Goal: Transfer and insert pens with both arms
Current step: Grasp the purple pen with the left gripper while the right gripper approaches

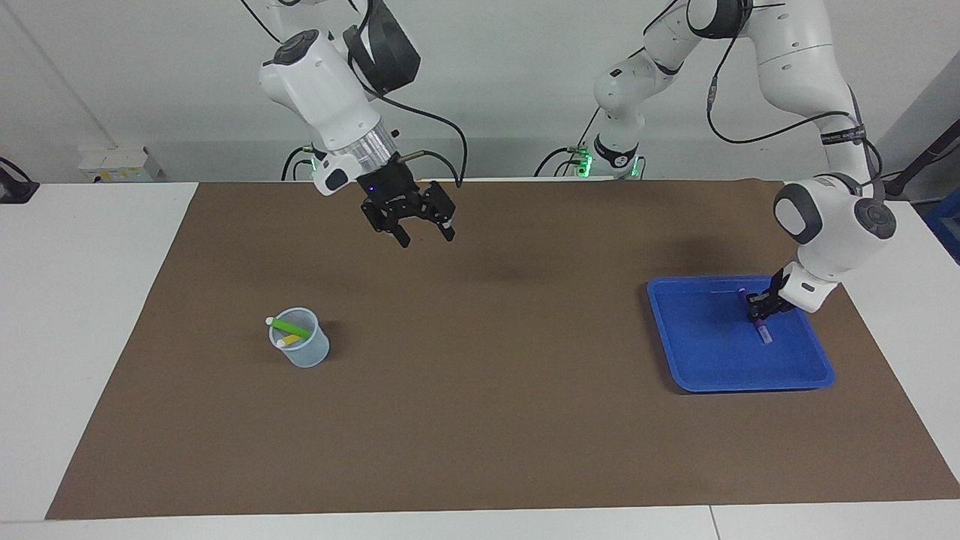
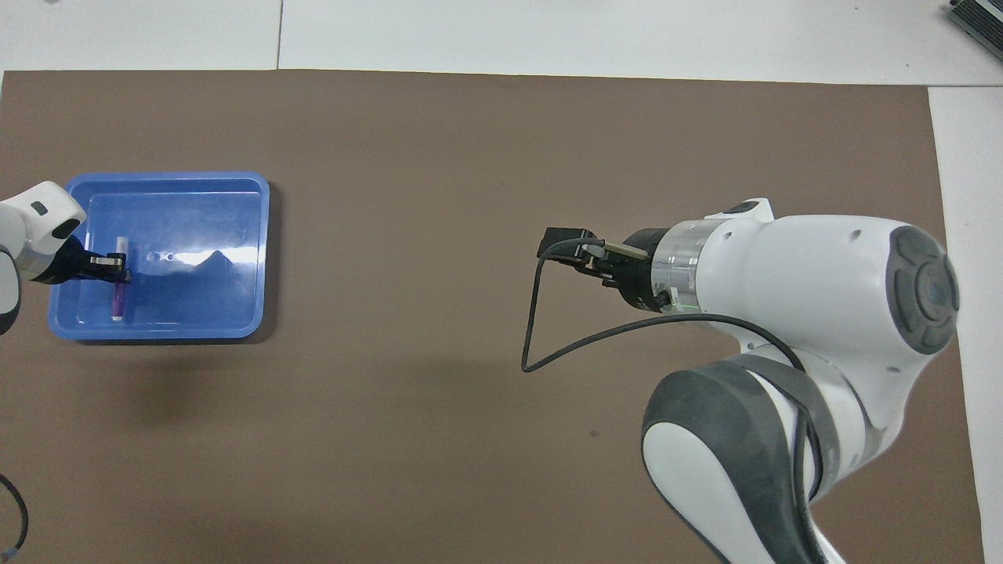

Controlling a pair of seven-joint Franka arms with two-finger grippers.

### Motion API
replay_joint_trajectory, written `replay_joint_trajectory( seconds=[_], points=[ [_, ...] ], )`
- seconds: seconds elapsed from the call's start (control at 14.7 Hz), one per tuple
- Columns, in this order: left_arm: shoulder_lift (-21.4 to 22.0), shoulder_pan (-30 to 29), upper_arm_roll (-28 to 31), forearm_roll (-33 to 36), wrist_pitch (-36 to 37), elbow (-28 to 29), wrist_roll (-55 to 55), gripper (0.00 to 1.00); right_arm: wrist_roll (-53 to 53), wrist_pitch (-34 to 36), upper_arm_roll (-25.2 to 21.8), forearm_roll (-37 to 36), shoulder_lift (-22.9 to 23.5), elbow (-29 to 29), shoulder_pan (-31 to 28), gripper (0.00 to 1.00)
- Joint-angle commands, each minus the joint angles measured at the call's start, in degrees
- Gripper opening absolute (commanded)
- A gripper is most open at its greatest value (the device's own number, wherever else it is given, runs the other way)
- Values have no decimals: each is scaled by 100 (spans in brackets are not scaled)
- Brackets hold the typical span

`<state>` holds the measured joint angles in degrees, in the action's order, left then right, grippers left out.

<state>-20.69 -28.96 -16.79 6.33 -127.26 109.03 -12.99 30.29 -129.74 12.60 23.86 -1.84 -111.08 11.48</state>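
The purple pen (image 1: 764,332) lies in the blue tray (image 1: 712,367) toward the left arm's end of the table; it also shows in the overhead view (image 2: 118,299). My left gripper (image 1: 760,306) is down in the tray right at the pen's middle, as the overhead view (image 2: 116,268) also shows. The green pen (image 1: 289,326) and the yellow pen (image 1: 288,340) stand slanted in a clear cup (image 1: 301,351) toward the right arm's end. My right gripper (image 1: 424,231) is open and empty, up over the mat near the robots. The right arm hides the cup in the overhead view.
A brown mat (image 1: 487,420) covers most of the white table. The blue tray (image 2: 227,305) holds only the purple pen. The right arm's big elbow (image 2: 783,352) fills that end of the overhead view.
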Motion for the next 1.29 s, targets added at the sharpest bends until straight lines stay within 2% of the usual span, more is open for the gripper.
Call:
replay_joint_trajectory(
  seconds=[0.0,0.2,0.41,0.48,0.75,1.09,1.23],
  points=[
    [179,91,-79,88,211,-14,-484,0,143,-69,6,-48,-36,-19,47,100],
    [398,424,-97,79,463,-145,-389,0,135,-69,6,-91,-36,-28,47,100],
    [356,566,-88,97,1613,-750,-301,0,143,-78,15,-162,-27,-37,56,100],
    [364,593,-97,97,1765,-813,-292,0,135,-78,15,-171,-36,-45,56,100],
    [391,786,-97,88,1985,-892,-214,0,135,-200,15,-188,-18,-54,205,100],
    [426,821,-123,-167,2091,-849,1006,0,178,-236,15,-223,8,-54,285,100],
    [434,1005,-123,-245,2222,-840,1306,0,310,-323,15,-223,17,-46,285,100]
  ],
)
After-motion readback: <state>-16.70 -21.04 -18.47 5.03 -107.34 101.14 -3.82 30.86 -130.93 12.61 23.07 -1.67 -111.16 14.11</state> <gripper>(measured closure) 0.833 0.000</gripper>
